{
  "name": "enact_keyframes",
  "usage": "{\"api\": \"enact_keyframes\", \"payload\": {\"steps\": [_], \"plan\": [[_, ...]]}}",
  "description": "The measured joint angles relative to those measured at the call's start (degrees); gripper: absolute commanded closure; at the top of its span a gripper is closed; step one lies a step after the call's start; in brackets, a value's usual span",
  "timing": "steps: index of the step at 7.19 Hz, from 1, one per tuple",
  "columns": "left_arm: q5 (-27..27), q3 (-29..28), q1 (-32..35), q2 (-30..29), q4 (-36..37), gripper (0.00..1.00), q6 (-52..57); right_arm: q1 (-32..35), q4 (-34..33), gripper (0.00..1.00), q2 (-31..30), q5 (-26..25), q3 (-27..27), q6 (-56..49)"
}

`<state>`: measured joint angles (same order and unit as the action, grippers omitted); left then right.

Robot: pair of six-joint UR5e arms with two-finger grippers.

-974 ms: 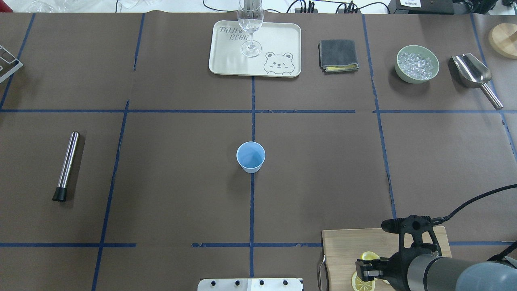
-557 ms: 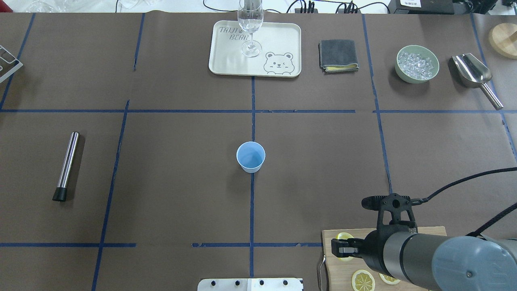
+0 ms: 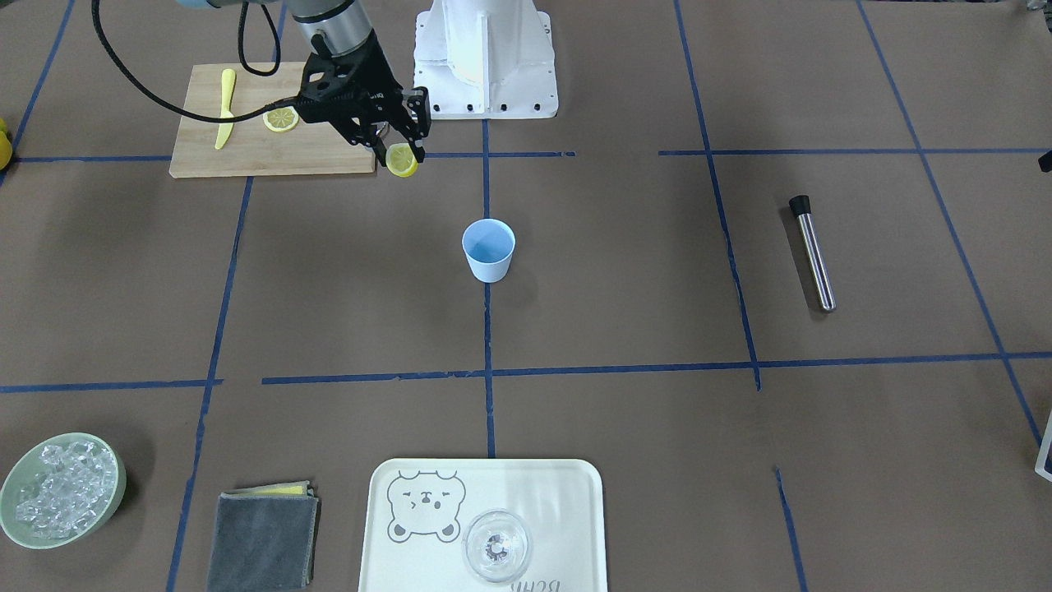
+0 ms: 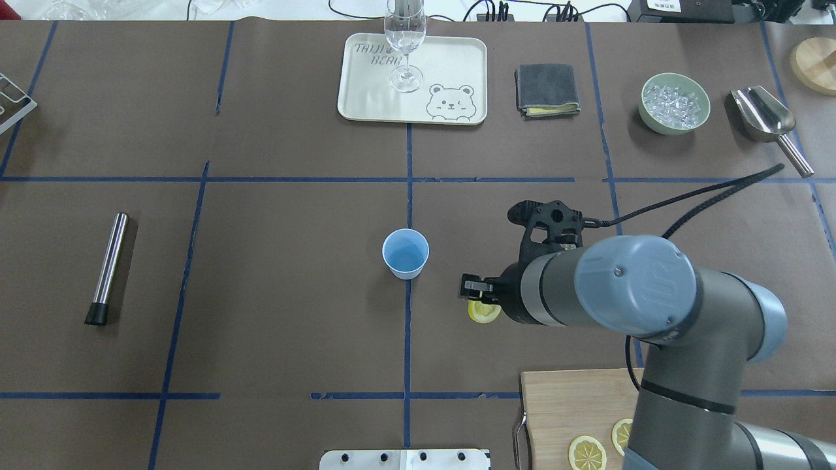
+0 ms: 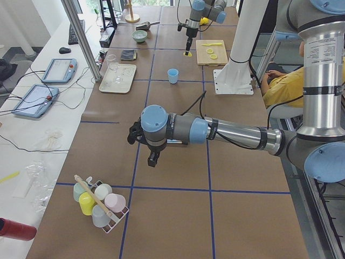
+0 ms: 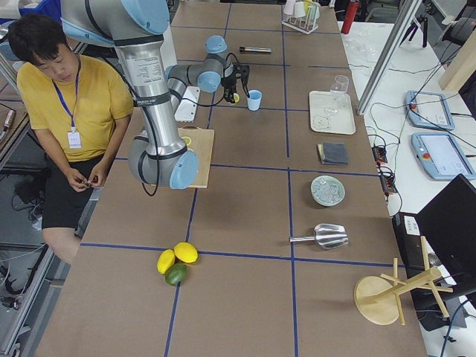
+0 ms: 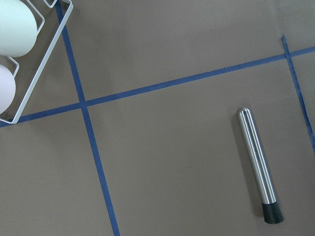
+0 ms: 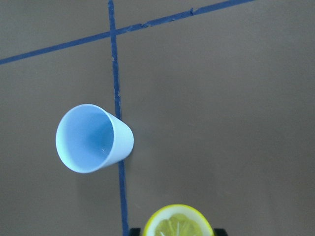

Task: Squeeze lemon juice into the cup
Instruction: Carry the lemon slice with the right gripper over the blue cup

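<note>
The light-blue cup stands upright at the table's middle; it also shows in the front view and the right wrist view. My right gripper holds a lemon slice, held above the table a short way to the right of the cup; the slice also shows in the front view and the right wrist view. Two more slices lie on the wooden board. My left gripper shows only in the exterior left view; I cannot tell if it is open.
A steel muddler lies at the left. A tray with a clear glass, a folded cloth, a green bowl of ice and a metal scoop stand along the far edge. A yellow knife lies on the board.
My right gripper has carried a lemon slice off the board, forward and to the left, and now hangs close beside the cup.
</note>
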<state>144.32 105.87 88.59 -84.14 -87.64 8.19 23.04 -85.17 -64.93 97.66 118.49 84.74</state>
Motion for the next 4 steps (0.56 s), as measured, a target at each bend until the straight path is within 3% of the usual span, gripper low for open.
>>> {"api": "enact_keyframes", "payload": {"steps": [4], "plan": [[0.0, 0.1, 0.1, 0.6, -0.1, 0.0, 0.2, 2.1, 0.3, 0.41, 11.8, 0.1, -13.0, 0.0]]}}
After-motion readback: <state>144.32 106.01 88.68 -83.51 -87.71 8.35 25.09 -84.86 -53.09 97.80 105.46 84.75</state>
